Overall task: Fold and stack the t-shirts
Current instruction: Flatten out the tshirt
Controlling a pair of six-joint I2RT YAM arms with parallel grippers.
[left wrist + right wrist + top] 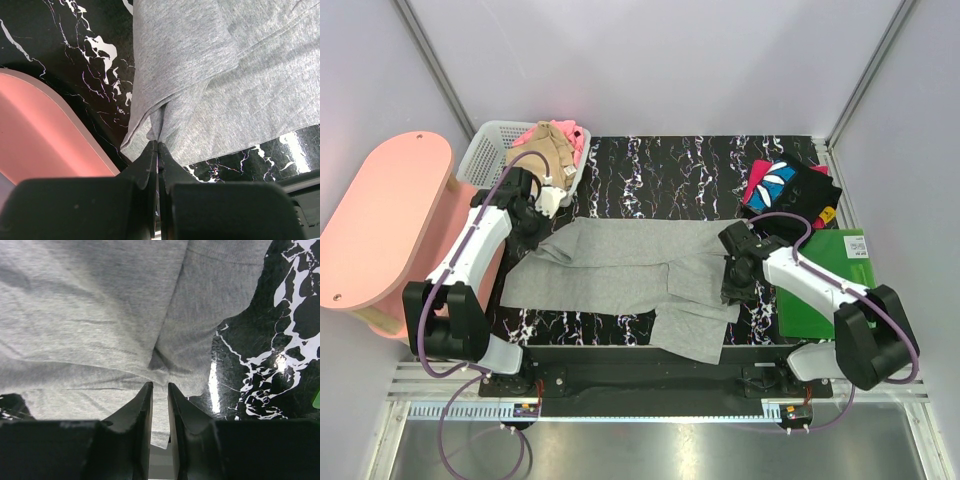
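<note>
**Grey tee pinched at one corner**

The light-grey t-shirt (620, 270) lies spread across the middle of the tabletop (660, 170). The left jaws, at its 10 o'clock corner, are clamped on a fold of it (no gap showing). The right jaws, at its 3 o'clock edge, stand narrowly apart over the cloth.
</note>
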